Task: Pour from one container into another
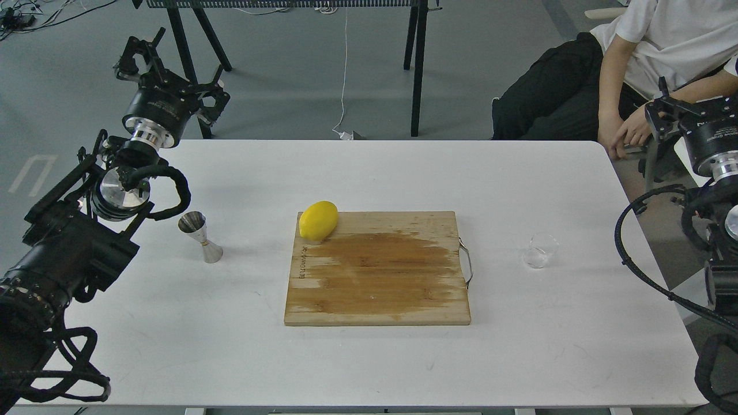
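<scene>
Two grippers hanging off the table's (369, 357) edges | left gripper (167, 66) far left, fingers standing apart, holding nothing | right gripper (663, 109) far right, finger state unclear | steel jigger (200, 236) standing upright left of cutting board (377, 271) | glass cup (540, 251) sitting right of board | lemon (318, 220) lying on board's far-left corner

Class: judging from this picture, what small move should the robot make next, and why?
Probably bring the right pincer down toward the glass cup: it stands ungrasped on the table's right side, nearest that arm, while the jigger waits upright on the left.
</scene>
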Controlling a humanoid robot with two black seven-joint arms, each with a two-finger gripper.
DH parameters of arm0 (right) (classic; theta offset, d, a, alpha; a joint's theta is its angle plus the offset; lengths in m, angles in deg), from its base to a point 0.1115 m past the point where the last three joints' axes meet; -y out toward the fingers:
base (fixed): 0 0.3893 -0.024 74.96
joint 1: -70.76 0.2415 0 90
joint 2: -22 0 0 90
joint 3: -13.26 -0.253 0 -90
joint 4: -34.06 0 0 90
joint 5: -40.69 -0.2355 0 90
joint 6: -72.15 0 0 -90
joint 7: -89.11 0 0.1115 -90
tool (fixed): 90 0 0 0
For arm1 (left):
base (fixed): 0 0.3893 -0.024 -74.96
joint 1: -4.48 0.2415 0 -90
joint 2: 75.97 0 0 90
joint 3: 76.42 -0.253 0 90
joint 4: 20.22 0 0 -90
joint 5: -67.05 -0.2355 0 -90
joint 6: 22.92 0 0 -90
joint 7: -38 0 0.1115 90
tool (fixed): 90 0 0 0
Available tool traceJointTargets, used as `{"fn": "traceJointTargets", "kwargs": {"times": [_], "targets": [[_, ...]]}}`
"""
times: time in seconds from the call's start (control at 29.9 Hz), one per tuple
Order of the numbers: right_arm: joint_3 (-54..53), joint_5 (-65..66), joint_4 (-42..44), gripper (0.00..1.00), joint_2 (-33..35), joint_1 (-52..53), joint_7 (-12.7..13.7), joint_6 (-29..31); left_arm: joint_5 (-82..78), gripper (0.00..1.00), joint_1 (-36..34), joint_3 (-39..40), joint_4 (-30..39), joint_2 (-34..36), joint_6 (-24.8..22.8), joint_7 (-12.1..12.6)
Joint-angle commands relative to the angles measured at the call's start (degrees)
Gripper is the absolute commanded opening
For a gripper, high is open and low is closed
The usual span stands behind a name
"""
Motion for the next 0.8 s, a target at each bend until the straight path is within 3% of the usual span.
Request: {"fn": "traceJointTargets", "kwargs": {"times": [0.0, 0.27, 0.47, 0.6, 0.77], "targets": [[2.06, 0.05, -0.49, 1.0, -0.04, 0.0, -0.1, -0.04, 0.01, 1.0, -0.1, -0.19, 0.0, 0.05, -0.05, -0.65], [4.8, -0.12, -0.58, 1.0, 0.05, 0.01, -1.16, 0.05, -0.43, 1.0, 0.6, -0.45, 4.03, 2.59, -0.48, -0.3], [3.83, -0.12, -3.39, 1.0, 0.49, -2.09, -1.16, 0.23, -1.65, 1.0, 9.37, -7.91, 25.45, 19.71, -1.19, -1.0], [3.65, -0.12, -3.48, 1.0, 1.19, -3.95, -1.16, 1.45, -9.19, 1.0, 16.23, -7.83, 36.71, 28.42, -0.75, -3.72], [3.04, -0.12, -3.13, 1.0, 2.16, -5.53, -1.33, 1.86, -18.26, 1.0, 23.61, -8.53, 50.77, 41.42, -0.66, -4.34]]}}
